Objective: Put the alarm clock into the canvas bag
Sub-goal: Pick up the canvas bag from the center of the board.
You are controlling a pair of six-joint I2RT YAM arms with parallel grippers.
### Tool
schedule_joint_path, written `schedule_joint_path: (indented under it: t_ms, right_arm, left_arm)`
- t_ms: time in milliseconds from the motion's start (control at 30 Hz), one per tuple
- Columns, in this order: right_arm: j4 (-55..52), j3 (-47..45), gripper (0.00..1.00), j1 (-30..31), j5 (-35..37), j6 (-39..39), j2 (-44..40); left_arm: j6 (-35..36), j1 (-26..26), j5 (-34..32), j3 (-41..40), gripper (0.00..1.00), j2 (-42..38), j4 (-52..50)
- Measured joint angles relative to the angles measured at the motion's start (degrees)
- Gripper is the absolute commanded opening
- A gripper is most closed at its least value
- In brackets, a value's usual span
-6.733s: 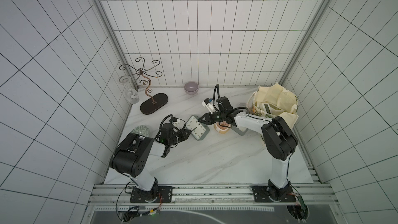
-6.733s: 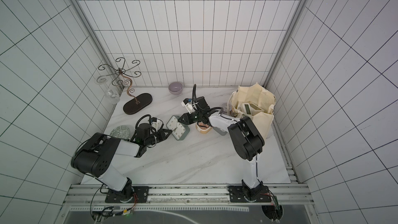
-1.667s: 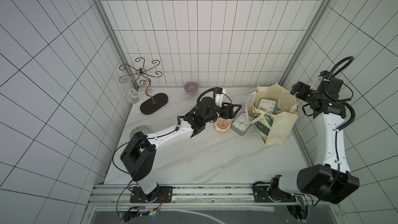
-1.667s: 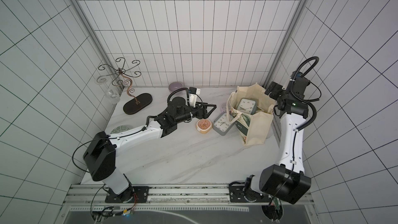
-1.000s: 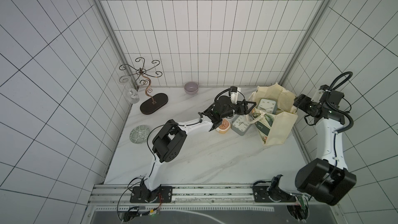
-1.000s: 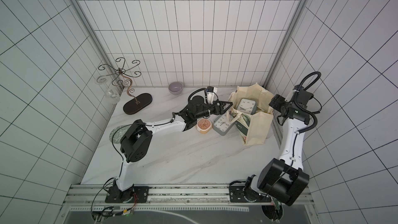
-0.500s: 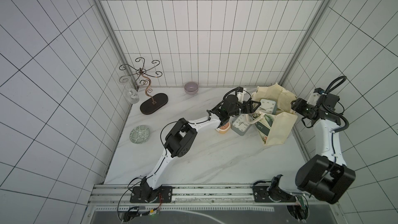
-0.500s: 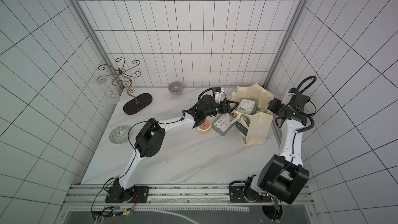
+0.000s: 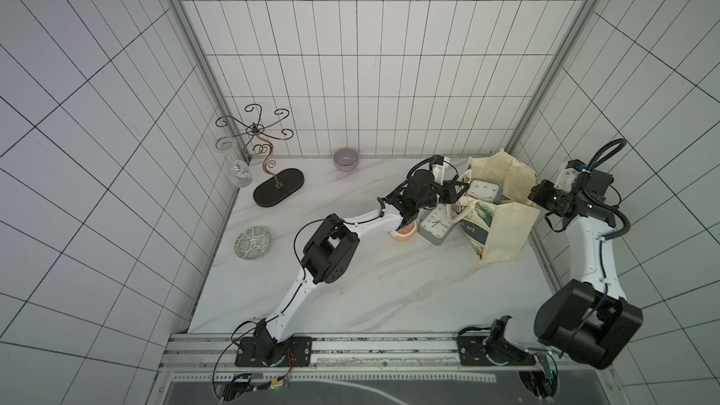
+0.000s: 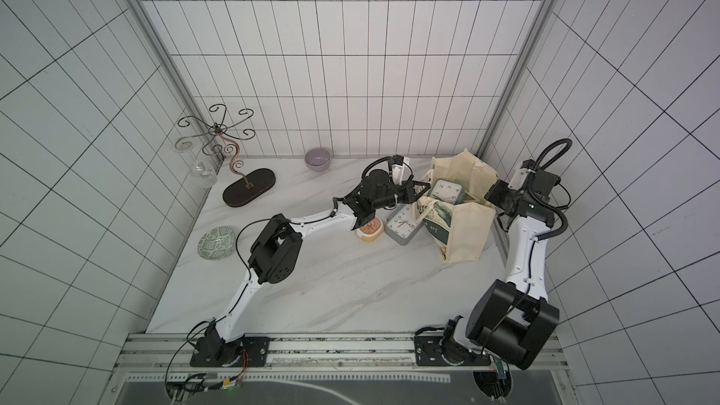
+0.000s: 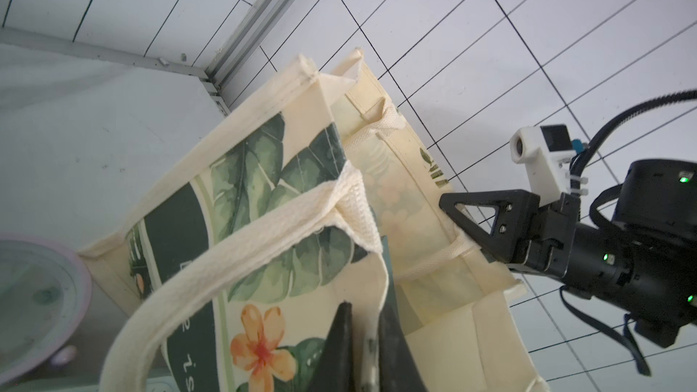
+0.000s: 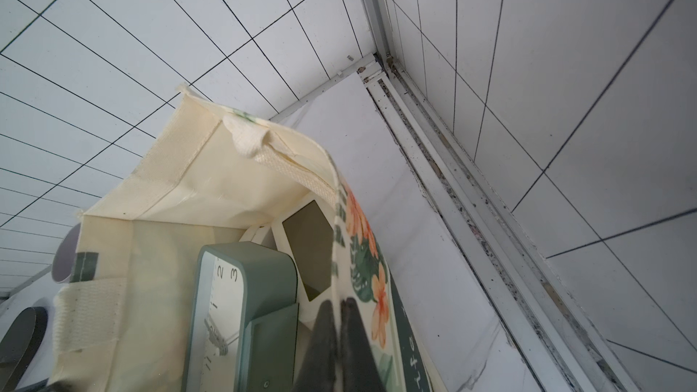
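The cream canvas bag (image 9: 506,227) with leaf and flower print stands open at the table's back right. My left gripper (image 11: 364,307) is shut on the bag's left rim (image 9: 459,195), and my right gripper (image 12: 341,301) is shut on the opposite rim (image 9: 532,200), so the mouth is held apart. A green alarm clock (image 9: 483,191) stands upright inside the bag (image 12: 241,296). Behind it sits a white piece with a dark rectangular window (image 12: 305,243). A second, similar clock (image 10: 404,225) lies on the table, leaning against the outside of the bag (image 10: 463,235).
A small orange-pink cup (image 9: 405,233) sits under my left forearm beside the outer clock. A lilac bowl (image 9: 346,158), a wire stand on a dark base (image 9: 278,190), a glass (image 9: 241,175) and a patterned plate (image 9: 253,243) lie left. Tiled walls stand close behind and right of the bag.
Both grippers were open a second ago and have now shut on the bag's rims. My left arm stretched further right to the bag. My right gripper came in to the far rim.
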Motion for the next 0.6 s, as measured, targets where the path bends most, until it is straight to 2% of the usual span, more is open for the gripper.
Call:
schedule_joint_path:
  t_ms: [67, 600]
  right_arm:
    - [-0.15, 0.0, 0.0, 0.04, 0.02, 0.02, -0.2]
    - [-3.91, 0.42, 0.0, 2.62, 3.32, 1.99, -4.57]
  left_arm:
    - [0.28, 0.0, 0.09, 0.68, 0.0, 0.28, -0.63]
    - [3.21, 0.94, 2.19, 4.02, 0.0, 0.57, -3.69]
